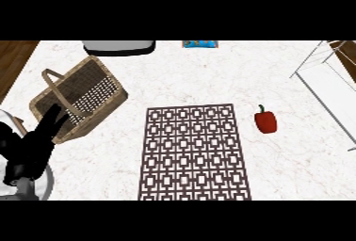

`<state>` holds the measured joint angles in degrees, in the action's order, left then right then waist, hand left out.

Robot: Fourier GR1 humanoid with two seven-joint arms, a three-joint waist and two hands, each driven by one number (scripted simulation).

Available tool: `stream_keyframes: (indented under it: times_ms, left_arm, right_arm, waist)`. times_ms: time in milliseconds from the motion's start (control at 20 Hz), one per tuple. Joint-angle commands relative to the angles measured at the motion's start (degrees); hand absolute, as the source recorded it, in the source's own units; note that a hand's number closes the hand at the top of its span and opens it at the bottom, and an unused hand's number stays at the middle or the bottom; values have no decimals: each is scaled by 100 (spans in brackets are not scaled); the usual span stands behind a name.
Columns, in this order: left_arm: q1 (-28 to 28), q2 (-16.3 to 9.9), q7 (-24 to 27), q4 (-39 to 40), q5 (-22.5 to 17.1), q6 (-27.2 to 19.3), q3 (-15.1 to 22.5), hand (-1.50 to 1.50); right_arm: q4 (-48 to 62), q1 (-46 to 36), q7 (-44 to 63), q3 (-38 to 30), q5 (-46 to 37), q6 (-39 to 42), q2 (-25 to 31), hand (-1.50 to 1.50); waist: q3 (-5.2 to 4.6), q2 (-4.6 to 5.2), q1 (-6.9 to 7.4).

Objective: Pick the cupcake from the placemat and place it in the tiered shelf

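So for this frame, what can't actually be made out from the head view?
- Cupcake: not visible; the placemat shows only its pattern.
- Right hand: not in view.
- Tiered shelf: cut off by the right edge; its tiers' contents can't be seen.
- Grey object and blue item: cut by the top edge, unidentifiable.
- Left hand: fingers straight, overlapping the basket; contact unclear.

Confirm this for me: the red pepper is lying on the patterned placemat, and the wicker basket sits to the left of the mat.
Not quite. In the head view the red pepper lies on the bare marble counter, just right of the patterned placemat, not on it. The wicker basket does sit to the left of the mat.
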<state>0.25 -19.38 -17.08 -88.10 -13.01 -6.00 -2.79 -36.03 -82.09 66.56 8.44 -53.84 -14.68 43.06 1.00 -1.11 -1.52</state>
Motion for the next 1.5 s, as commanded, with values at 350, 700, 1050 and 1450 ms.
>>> stream_keyframes:
  times_ms: [350, 700, 1050, 1450]
  left_arm:
    - [269, 396, 41, 482, 59, 189, 311, 0]
    - [-39, 426, -171, 580, 43, 198, 243, 0]
    - [195, 622, 213, 607, 179, 315, 360, 0]
    - [-65, 574, -9, 657, 182, 267, 157, 0]
  right_arm:
    - [108, 512, -242, -620, 455, 739, 686, 150]
    - [33, 965, -474, -710, 423, 533, 750, 150]
    - [305, 1411, -878, -982, 459, 171, 863, 150]
    - [228, 1643, -1365, -1150, 525, 87, 959, 150]
  waist:
    - [-104, 91, 5]
    - [-104, 106, 22]
    - [-103, 144, 148]
    - [-104, 133, 151]
